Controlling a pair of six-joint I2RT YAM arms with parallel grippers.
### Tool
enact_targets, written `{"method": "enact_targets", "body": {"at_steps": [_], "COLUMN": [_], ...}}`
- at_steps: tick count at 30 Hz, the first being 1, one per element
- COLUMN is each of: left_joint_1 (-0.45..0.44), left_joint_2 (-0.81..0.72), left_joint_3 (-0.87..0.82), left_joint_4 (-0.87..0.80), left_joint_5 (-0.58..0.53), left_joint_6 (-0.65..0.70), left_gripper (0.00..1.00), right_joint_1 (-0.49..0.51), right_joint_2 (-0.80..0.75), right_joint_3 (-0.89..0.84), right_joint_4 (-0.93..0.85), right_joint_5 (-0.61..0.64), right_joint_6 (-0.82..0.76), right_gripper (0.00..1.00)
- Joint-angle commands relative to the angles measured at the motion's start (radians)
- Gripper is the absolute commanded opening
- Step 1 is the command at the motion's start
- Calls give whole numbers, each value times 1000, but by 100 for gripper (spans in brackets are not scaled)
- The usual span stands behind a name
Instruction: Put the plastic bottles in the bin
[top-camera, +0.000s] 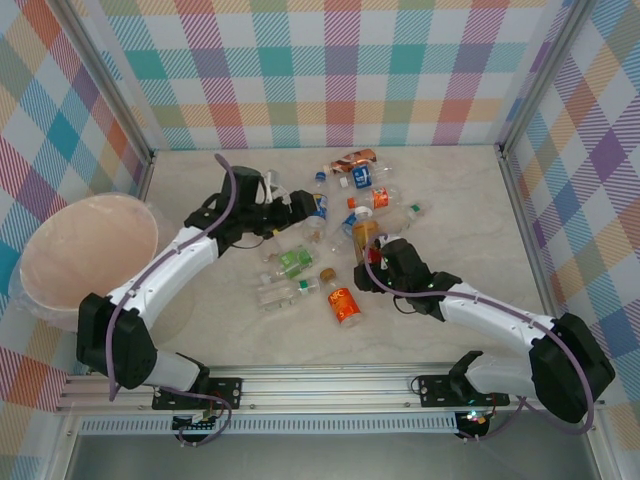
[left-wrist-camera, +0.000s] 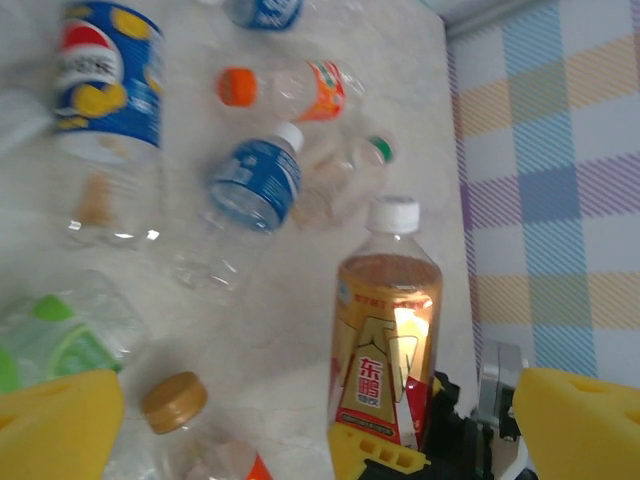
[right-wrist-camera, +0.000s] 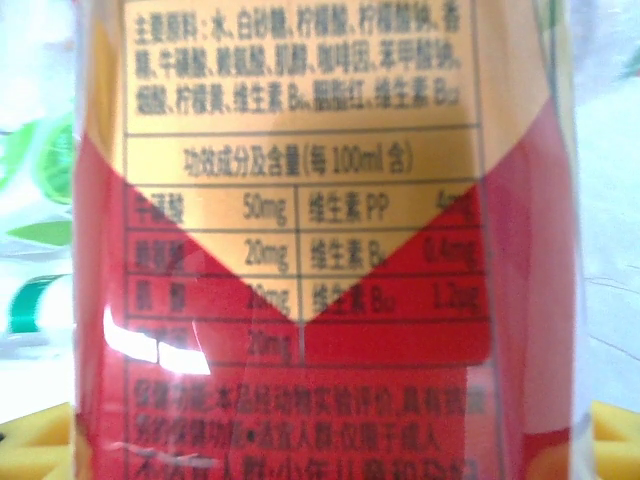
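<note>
From above, you see your right end effector (top-camera: 366, 256) closed on a gold-and-red bottle (top-camera: 365, 234) standing upright mid-desk (top-camera: 470, 210), your left end effector (top-camera: 300, 212) spread wide among the other bottles (top-camera: 343, 306), and the bin (top-camera: 88, 250) well apart at the left edge. In your left wrist view, the left end effector (left-wrist-camera: 320, 425) stands with its yellow fingers (left-wrist-camera: 60, 420) far apart, gripping nothing, the gold-and-red bottle (left-wrist-camera: 385, 340) upright ahead of them. In your right wrist view, the right end effector (right-wrist-camera: 325, 440) has a yellow pad (right-wrist-camera: 35, 440) on each side of the gold-and-red bottle (right-wrist-camera: 300, 250).
</note>
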Motion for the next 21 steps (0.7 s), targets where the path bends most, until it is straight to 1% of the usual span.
{"method": "enact_targets", "body": {"at_steps": [1, 4, 8, 10, 14, 17, 21], "left_joint_1": [-35, -64, -99, -105, -125, -136, -139], "left_joint_2": [15, 36, 47, 59, 80, 85, 104], "left_joint_3": [-14, -31, -93, -100, -105, -127, -115], "left_joint_4": [155, 205, 323, 328, 300, 376, 368], "left_joint_5": [75, 71, 68, 63, 18, 42, 55], "left_joint_6": [-9, -26, -51, -63, -69, -93, -98], "left_gripper": [100, 100, 100, 100, 100, 100, 100], "right_joint_1": [4, 5, 11, 20, 32, 41, 45], "right_joint_2": [-23, -12, 10, 19, 35, 65, 91], "right_joint_3": [11, 22, 40, 55, 77, 105, 126], "right_joint_4": [138, 194, 243, 247, 268, 261, 290], "right_joint_5": [-159, -243, -333, -339, -333, -334, -346], "right_joint_6": [5, 4, -1, -9, -29, -61, -75], "right_gripper": [45, 44, 44, 44, 44, 45, 45]}}
